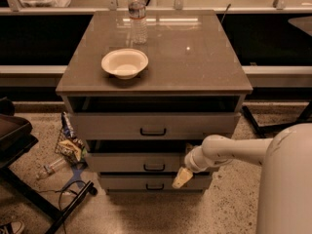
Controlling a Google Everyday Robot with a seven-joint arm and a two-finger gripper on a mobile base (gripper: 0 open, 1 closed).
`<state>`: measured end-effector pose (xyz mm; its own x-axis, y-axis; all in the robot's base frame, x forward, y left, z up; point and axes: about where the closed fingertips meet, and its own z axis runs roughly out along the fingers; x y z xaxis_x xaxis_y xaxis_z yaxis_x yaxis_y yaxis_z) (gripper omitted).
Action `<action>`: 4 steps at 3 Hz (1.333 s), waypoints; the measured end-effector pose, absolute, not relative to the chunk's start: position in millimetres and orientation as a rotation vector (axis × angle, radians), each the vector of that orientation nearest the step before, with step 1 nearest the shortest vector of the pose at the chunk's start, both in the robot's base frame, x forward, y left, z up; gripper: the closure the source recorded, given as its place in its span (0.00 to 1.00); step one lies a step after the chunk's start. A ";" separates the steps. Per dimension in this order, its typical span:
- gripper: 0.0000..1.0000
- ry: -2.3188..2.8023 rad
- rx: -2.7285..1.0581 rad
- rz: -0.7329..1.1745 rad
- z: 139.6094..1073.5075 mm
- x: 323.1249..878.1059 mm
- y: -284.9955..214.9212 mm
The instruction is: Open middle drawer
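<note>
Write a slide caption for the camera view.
Gripper at the middle drawer front, right of its handle.

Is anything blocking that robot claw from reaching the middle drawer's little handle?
Nothing visible does. The gripper sits to the right of and slightly below the handle of the middle drawer, with only bare drawer front between them.
</note>
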<state>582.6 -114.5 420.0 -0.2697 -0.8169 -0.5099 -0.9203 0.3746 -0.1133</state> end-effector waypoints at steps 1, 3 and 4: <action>0.00 2.150 -1.496 0.280 419.9 582.6 -114.5; 0.00 2.293 -1.535 0.228 435.6 574.8 -130.8; 0.00 2.292 -1.535 0.229 435.4 574.7 -130.6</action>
